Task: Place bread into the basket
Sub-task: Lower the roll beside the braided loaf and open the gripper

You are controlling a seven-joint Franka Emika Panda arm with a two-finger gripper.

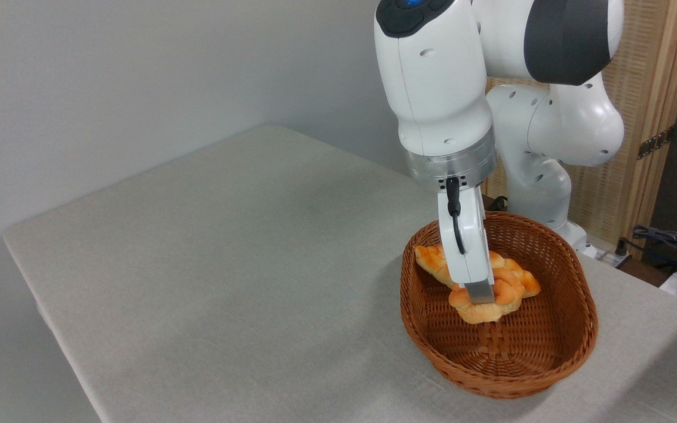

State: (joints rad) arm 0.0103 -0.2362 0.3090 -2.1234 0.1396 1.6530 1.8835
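Grey cloth table (197, 264) bears the oval brown wicker basket (573, 346), where the gripper (482, 298) (fingers now opening) releases the small golden knotted bun (478, 311) beside the braided loaf (512, 276); part the fingers gently, then lift straight up.

Tool (481, 298) jaw state hidden; loaf (512, 276) partly covered.

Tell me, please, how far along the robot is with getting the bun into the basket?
Nearly done. The small bun is already inside the wicker basket, beside the longer braided loaf that lies there too. The hand is down in the basket right at the bun; whether it grips or has let go cannot be told from this angle. What looks left: release if needed, then lift the arm clear.
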